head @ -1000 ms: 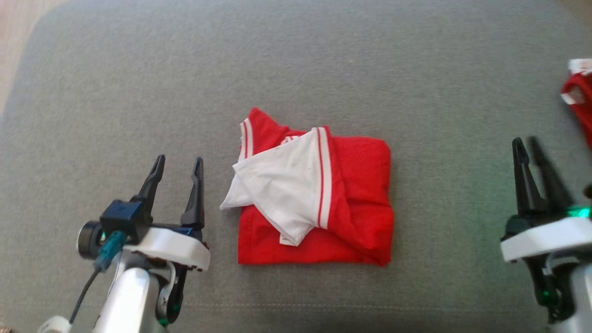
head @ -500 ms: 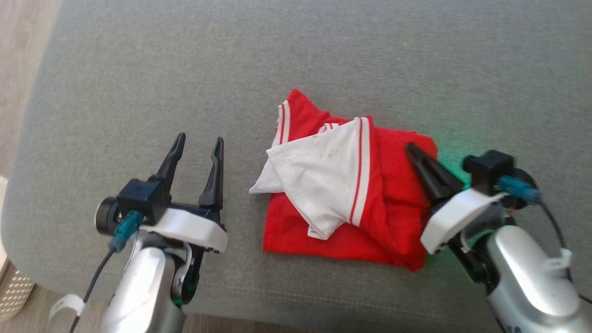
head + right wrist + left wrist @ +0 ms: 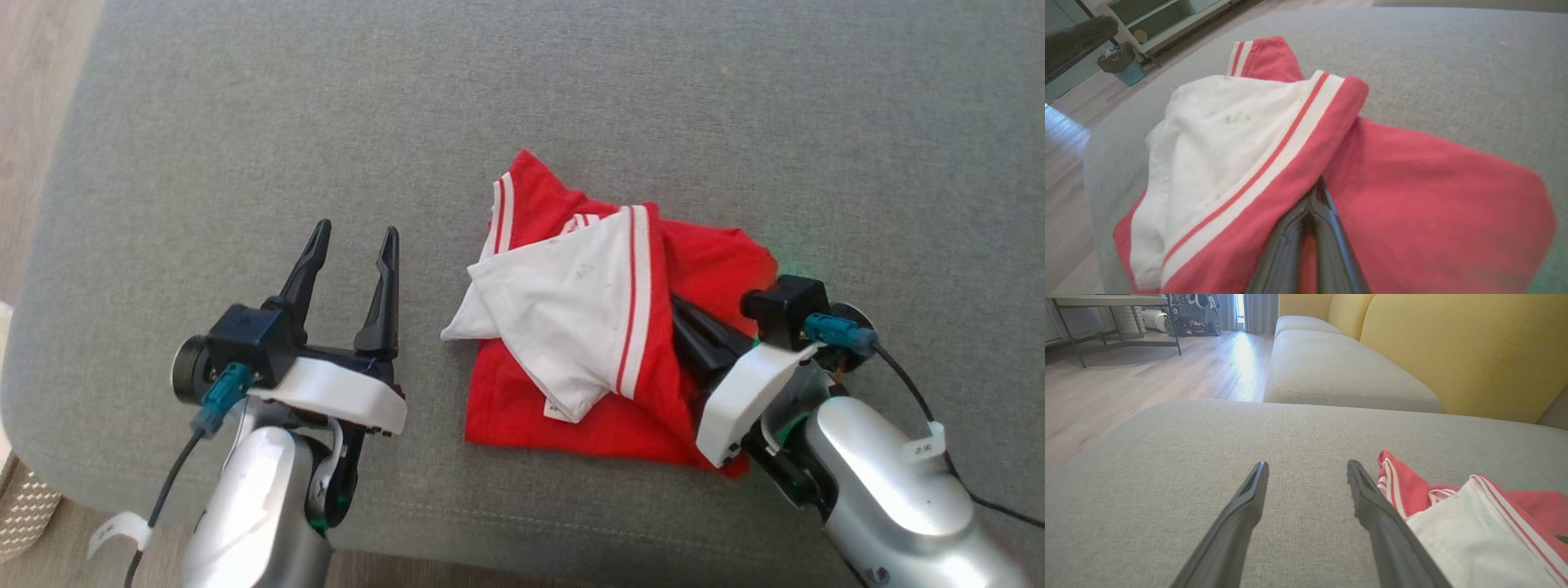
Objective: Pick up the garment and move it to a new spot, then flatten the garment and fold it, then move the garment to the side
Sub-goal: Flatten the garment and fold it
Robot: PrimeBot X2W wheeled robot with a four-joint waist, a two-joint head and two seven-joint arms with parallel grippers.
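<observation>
two claws: left claw (image 3: pixel 357 230) spread beside garment (image 3: pixel 604 327); right wrist view: right claw (image 3: pixel 1314 196) pinching it.

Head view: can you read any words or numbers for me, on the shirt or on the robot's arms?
No text here is clear enough to read.
white tag on the right cable: dark marks, too small to read.
white tag on the left cable: too blurred to read.
small label on the garment: tiny dark marks, too small to read.
</observation>
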